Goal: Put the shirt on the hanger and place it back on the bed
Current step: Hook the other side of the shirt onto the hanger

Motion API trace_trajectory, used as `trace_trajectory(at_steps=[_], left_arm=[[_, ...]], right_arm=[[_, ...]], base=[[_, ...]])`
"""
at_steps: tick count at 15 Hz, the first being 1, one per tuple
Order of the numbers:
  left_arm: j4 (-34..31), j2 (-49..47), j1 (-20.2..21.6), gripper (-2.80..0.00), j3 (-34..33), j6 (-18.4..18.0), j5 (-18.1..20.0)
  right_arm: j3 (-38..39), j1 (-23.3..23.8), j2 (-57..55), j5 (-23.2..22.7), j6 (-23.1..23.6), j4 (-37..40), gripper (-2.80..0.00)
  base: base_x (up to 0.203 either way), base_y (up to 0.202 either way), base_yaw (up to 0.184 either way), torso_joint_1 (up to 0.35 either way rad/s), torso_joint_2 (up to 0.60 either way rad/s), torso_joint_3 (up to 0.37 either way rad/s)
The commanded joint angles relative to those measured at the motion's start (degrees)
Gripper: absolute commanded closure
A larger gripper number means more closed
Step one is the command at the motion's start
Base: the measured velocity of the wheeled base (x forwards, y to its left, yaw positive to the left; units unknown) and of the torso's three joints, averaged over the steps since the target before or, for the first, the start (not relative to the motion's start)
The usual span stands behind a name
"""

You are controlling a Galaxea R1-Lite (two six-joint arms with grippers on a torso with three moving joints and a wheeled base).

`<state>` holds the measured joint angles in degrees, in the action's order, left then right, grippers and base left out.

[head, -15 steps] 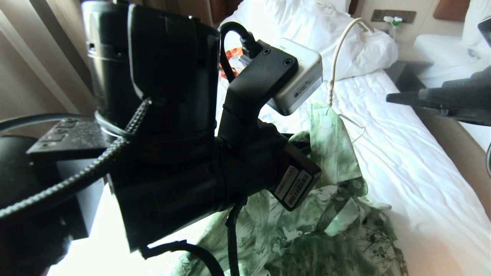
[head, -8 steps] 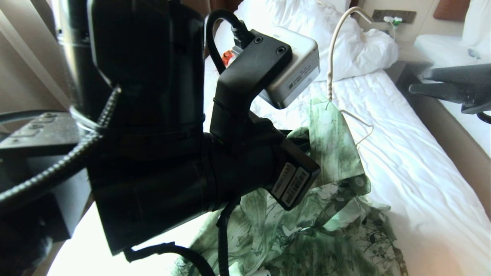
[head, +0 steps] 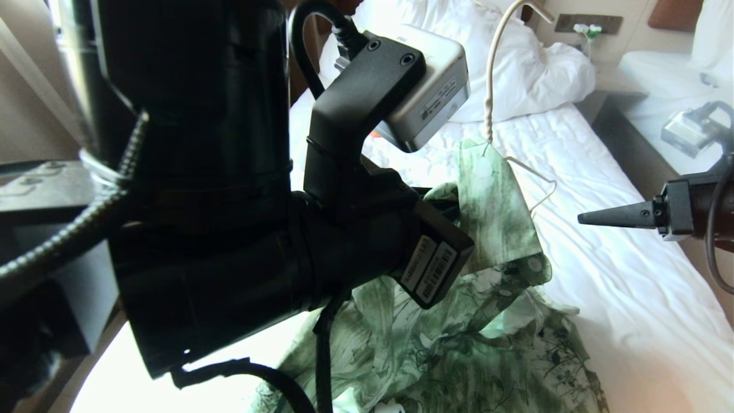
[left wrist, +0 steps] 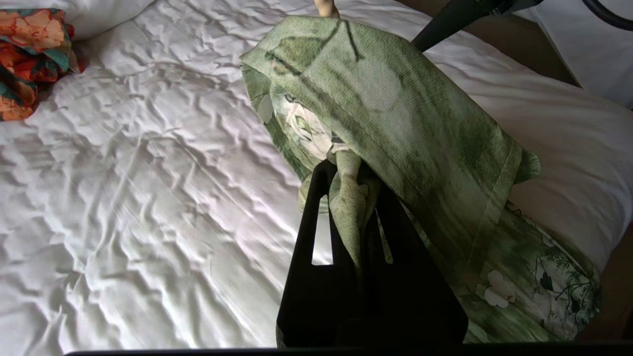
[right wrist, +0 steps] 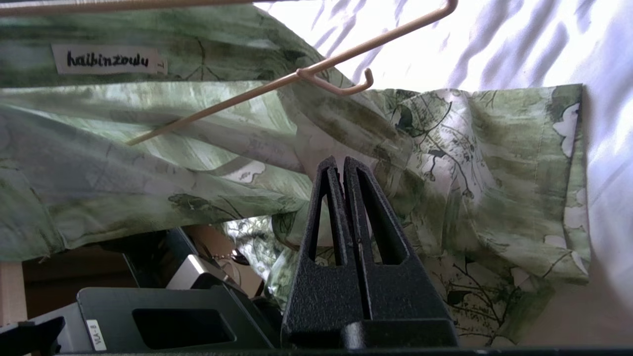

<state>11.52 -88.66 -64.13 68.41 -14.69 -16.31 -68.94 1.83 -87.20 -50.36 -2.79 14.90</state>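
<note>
Above the bed [head: 619, 241], our right hand [head: 582, 218] has just shut, empty.
Left hand [left wrist: 348, 170] grips the shirt [head: 499, 206] on the hanger [head: 488, 86]; we judge regrasping comes next.

Most of the wrinkled white bed [head: 602, 252] hidden behind the bulky black left arm, lower hem of the green floral short-sleeved shirt [head: 493, 344] cut off by the frame's edge, thin cream wire hanger [head: 490, 74] largely buried under fabric, hook tip in view.

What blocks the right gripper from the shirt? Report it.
Nothing visible does. The right gripper, shut and empty, points across open air at the shirt, which the left gripper holds up with the hanger over the bed.
</note>
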Motion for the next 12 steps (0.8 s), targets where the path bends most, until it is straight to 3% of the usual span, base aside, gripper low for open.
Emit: trace_trajectory(at_steps=[1,4,7,9,11,12], left_arm=[[0.2,0.2,-0.1,0.00,0.0,-0.1,-0.1],[0.2,1.0,0.0,0.00,-0.1,0.0,0.0],[0.2,1.3,0.0,0.00,-0.6,0.0,0.0],[0.3,1.2,0.0,0.00,-0.6,0.0,0.1],[0.3,1.3,0.0,0.00,-0.5,0.0,0.1],[0.3,1.3,0.0,0.00,-0.4,0.0,0.1]], right_arm=[[1.7,-0.2,1.0,-0.3,0.9,-0.1,0.00],[3.0,-0.6,2.8,0.4,1.4,0.8,0.00],[4.6,-1.4,0.0,0.5,5.1,0.8,0.00],[5.0,-2.9,-2.1,3.7,7.2,0.6,0.00],[5.9,-3.3,-4.2,5.3,13.1,0.3,0.00],[6.3,-4.0,-5.4,5.6,16.3,0.3,-1.08]], base=[[0.000,0.000,0.000,0.000,0.00,0.000],[0.000,0.000,0.000,0.000,0.00,0.000],[0.000,0.000,0.000,0.000,0.00,0.000],[0.000,0.000,0.000,0.000,0.00,0.000],[0.000,0.000,0.000,0.000,0.00,0.000],[0.000,0.000,0.000,0.000,0.00,0.000]])
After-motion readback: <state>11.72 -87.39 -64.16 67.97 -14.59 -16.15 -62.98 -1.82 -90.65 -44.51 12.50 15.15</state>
